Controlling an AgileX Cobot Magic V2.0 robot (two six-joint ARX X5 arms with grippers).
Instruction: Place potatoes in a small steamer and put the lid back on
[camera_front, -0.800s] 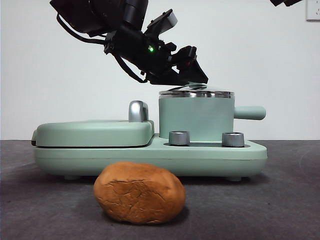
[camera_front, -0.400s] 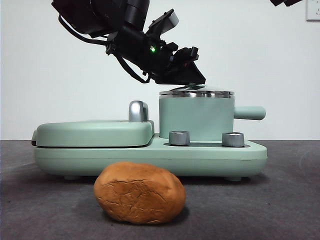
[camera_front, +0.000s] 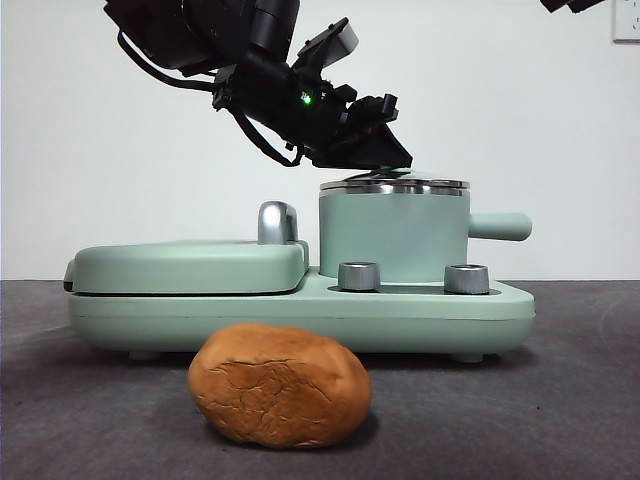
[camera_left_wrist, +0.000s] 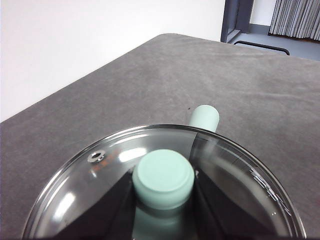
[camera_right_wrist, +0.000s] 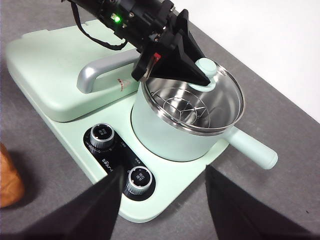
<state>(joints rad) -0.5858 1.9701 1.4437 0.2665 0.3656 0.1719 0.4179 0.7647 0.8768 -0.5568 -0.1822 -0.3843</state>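
Note:
The potato (camera_front: 280, 385), an orange-brown cracked lump, lies on the table in front of the appliance; its edge shows in the right wrist view (camera_right_wrist: 9, 175). The mint-green small steamer (camera_front: 392, 235) (camera_right_wrist: 170, 135) stands on the appliance's right half, a steel rack visible inside. The glass lid (camera_front: 392, 185) (camera_left_wrist: 240, 170) (camera_right_wrist: 225, 97) rests flat on the pot's rim. My left gripper (camera_front: 385, 150) (camera_left_wrist: 163, 187) (camera_right_wrist: 192, 75) is shut on the lid's mint knob (camera_left_wrist: 163, 175). My right gripper (camera_right_wrist: 162, 200) hangs open and empty above the appliance's front.
A flat mint griddle cover (camera_front: 190, 265) with a chrome handle (camera_front: 277, 222) takes up the appliance's left half. Two steel dials (camera_front: 358, 276) (camera_front: 466, 278) sit on the base in front of the pot. The pot's side handle (camera_front: 500, 226) points right. A dark grey table lies all around.
The left gripper has closed on the knob, and the lid still sits flat on the pot's rim. The potato and the right arm have not moved.

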